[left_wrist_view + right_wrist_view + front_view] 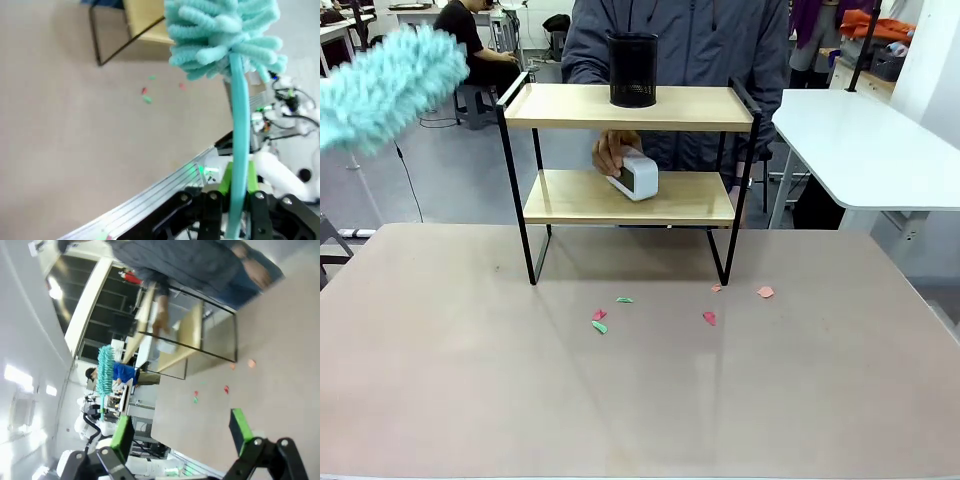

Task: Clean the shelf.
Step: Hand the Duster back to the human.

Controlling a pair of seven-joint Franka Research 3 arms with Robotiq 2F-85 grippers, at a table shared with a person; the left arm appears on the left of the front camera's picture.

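Shelf (690,105), wooden boards on black frame, upper centre; beige table (640,400) spreads below; left hand (239,182) clamps fluffy teal duster (390,85) upper left; right hand (181,430) open.

Grey floor (450,180), white side table (860,140) at right, possibly desks (420,12) far behind.

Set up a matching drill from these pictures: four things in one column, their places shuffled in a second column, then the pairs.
1. teal duster
2. black mesh pen cup
3. small white device
4. paper scraps

A. lower board of the shelf, at the person's hand
B. table, in front of the shelf
C. left gripper, shut on its handle
D. top board of the shelf

Pairs: 1-C, 2-D, 3-A, 4-B
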